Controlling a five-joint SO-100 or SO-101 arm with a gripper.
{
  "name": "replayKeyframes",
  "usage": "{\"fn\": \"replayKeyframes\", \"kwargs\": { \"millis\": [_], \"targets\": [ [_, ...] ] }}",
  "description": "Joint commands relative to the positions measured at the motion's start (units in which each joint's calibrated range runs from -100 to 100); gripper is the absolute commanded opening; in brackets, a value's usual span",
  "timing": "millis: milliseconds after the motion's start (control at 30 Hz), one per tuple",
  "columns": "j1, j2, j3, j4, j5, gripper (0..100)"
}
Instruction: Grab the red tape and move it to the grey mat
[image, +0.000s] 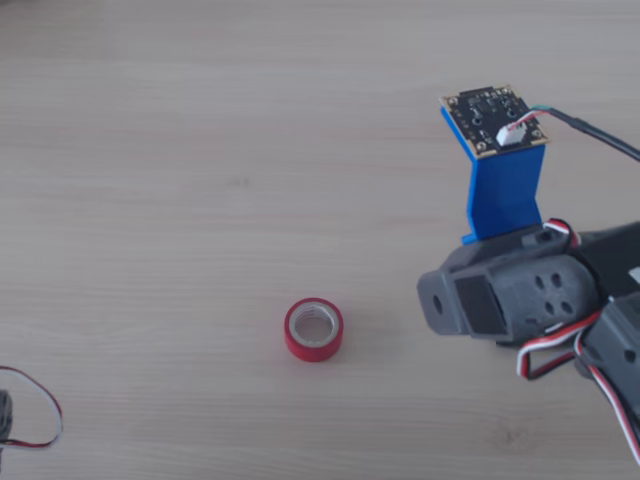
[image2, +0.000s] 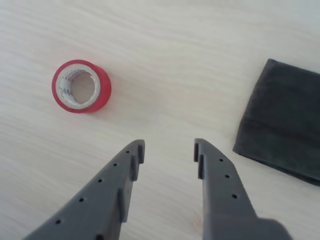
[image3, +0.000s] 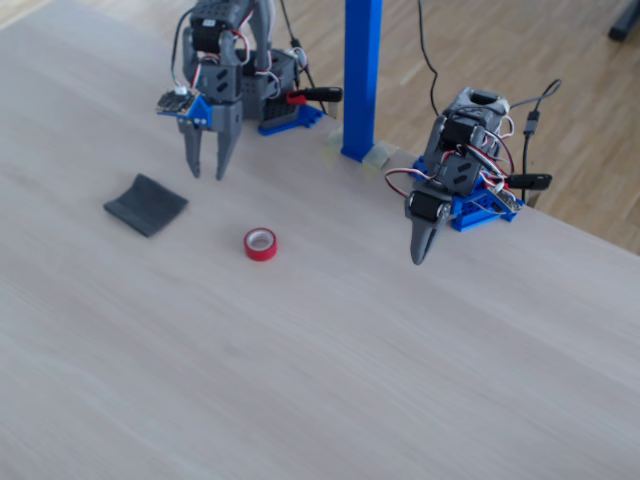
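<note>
Other view: small bright red tape roll with whitish core ring (image: 314, 330) lies flat, hole up, lower centre of frame on the pale wood-grain tabletop (image: 200, 150), so I read it as not yet picked. A grey printed arm with a blue bracket and camera board (image: 495, 121) fills the right edge; a thin red wire loop (image: 40, 415) sits lower left. The mat isn't in this frame. Wrist view: my grey plastic two-finger gripper (image2: 169, 151) enters from the bottom edge, jaws spread wide with nothing between them, hanging over bare table. The tape is upper left, well apart from the fingertips; the dark grey folded cloth mat (image2: 282, 122), soft matte weave, is at right edge. The gripper points between the two, so I'd swing left first. Fixed view: gripper upper left, pointing down above the table; mat just below-left of it, tape lower right of it, mid-frame; a second arm (image3: 440, 205) sits idle at right.
</note>
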Motion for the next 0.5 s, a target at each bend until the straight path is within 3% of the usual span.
{"fn": "replayKeyframes", "kwargs": {
  "millis": [0, 467],
  "targets": [
    [-1.47, 2.43, -4.85, -0.60, -0.23, 16],
    [-8.51, 16.62, -8.20, -14.00, -0.23, 16]
  ]
}}
